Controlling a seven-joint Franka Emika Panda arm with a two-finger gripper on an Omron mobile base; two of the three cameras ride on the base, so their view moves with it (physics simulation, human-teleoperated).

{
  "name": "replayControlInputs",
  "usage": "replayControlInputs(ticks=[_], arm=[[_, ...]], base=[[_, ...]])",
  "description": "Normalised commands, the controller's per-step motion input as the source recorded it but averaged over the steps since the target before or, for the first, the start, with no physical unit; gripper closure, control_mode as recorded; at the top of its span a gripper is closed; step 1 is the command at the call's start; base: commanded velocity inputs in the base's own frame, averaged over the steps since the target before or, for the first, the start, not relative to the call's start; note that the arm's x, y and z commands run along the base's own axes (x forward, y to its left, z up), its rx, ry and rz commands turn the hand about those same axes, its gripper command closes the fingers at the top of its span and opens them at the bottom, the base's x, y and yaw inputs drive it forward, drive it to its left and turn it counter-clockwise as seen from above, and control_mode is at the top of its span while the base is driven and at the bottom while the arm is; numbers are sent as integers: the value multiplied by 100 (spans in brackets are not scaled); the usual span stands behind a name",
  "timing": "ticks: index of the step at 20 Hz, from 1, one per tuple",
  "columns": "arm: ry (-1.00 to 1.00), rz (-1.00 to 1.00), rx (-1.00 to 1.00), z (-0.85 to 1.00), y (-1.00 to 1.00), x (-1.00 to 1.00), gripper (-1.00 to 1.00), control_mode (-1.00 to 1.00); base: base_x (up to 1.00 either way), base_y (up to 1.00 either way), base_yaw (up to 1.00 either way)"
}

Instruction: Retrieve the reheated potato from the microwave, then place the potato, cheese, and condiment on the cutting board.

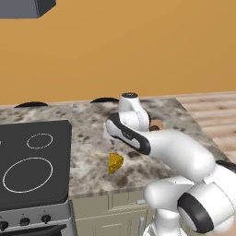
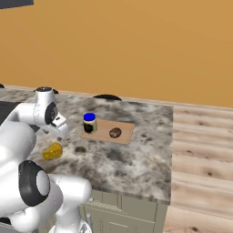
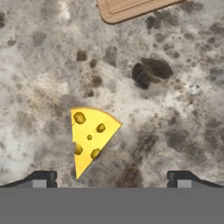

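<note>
Nearest you in the hand view, the fingers (image 3: pixel 112 178) stand spread wide with nothing between them, their two dark tips far apart at the bottom. The cheese (image 3: pixel 91 138) lies flat on the speckled desk (image 3: pixel 175 113) just beyond the tips, between them but nearer the tip on the view's left side, its narrow point turned toward the fingers and its curved rind away. It touches neither tip.

From the left base view you see the same wedge (image 1: pixel 115 162) on the desk near the front edge, between the black stovetop (image 1: pixel 34 161) and the arm's forearm. In the right base view it (image 2: pixel 53 151) sits below and in front of the hand.

Farther back, the cutting board (image 2: pixel 123 135) lies flat on the desk, well apart from the cheese; its rounded corner (image 3: pixel 127 8) shows at the top of the hand view. On the board stand the condiment (image 2: pixel 89 123), upright at its left end, and the potato (image 2: pixel 115 132) just beside it, toward the middle. Behind all, the orange wall (image 2: pixel 136 45) rises.
</note>
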Motion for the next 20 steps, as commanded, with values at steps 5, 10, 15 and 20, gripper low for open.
replayControlInputs(ticks=[5,10,15,20], arm=[[-6,-18,1,-20,34,-19,-100,-100],[-11,-12,0,-29,13,2,-100,-100],[-1,-8,0,-18,2,19,-100,-100],[1,-4,3,-18,0,2,-100,-100]], base=[[0,0,0],[0,0,0],[0,0,0],[0,0,0]])
